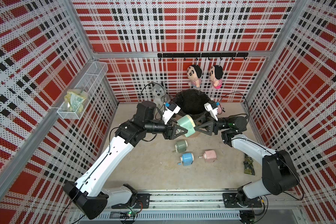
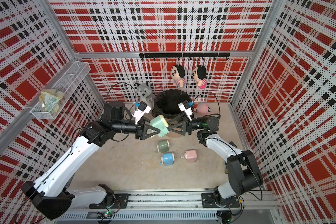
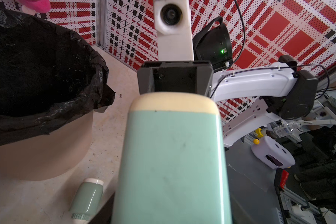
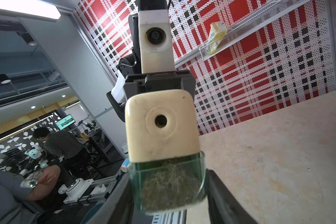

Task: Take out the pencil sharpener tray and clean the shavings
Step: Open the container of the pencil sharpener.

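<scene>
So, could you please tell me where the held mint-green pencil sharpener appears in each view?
In a top view: the mint-green pencil sharpener is mid-picture, just before the black-lined bin.
In a top view: the sharpener, likewise before the bin.
Left wrist: its green body fills the picture's lower middle.
Right wrist: its cream front, centre; shavings tray beneath.
Shared landmark: the bin; not in the right wrist view.
</scene>
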Available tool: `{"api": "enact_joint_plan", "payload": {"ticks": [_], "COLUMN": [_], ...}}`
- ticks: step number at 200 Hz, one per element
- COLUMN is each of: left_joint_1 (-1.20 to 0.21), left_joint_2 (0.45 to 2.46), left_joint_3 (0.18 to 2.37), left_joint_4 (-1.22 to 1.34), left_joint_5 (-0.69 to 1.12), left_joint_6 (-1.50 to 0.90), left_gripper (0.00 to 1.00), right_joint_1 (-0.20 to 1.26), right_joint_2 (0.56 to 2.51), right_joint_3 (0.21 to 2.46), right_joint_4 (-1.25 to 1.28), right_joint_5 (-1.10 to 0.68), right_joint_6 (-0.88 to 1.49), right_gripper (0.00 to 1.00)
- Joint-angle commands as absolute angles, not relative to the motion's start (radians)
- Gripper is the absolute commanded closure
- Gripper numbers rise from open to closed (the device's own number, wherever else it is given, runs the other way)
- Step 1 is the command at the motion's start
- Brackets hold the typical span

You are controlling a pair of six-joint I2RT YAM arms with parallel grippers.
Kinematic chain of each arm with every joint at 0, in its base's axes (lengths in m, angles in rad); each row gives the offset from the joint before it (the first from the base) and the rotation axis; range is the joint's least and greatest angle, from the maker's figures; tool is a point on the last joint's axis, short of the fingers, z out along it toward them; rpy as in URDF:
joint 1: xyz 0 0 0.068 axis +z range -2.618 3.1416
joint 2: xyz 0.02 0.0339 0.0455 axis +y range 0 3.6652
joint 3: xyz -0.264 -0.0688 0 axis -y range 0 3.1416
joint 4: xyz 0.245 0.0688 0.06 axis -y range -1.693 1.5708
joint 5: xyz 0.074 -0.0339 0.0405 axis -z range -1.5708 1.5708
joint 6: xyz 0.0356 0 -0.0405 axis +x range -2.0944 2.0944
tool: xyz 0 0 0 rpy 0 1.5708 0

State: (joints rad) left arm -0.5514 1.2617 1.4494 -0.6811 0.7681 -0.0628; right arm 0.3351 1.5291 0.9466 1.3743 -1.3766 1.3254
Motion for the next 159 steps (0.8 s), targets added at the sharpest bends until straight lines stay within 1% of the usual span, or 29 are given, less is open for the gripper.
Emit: {"api": "enact_joint_plan", "payload": {"ticks": [1, 119, 142, 159], "left_joint_1": [-0.552, -0.556, -0.539, -0.527], "left_joint_2": [1.262, 1.292, 1.297, 1.300], "left_joint_3": [1.468, 1.509, 1.525, 1.537], "left_joint_4": [-0.687, -0.710, -0.712, -0.714], "left_joint_5": [0.773, 0.676, 0.666, 0.656], "left_joint_6": [-0.021, -0.008, -0.007, -0.007], "left_gripper": [0.54, 0.53, 0.54, 0.53], "right_joint_1": [0.319, 0.299, 0.290, 0.288], "right_joint_2": [1.555, 1.533, 1.508, 1.469], "right_joint_3": [0.976, 1.003, 1.003, 1.004], "right_joint_4": [1.641, 1.598, 1.475, 1.254], "right_joint_5": [-1.394, -1.392, -1.387, -1.376], "right_joint_6": [1.577, 1.567, 1.475, 1.309], "right_gripper": [0.58, 0.59, 0.60, 0.60]}}
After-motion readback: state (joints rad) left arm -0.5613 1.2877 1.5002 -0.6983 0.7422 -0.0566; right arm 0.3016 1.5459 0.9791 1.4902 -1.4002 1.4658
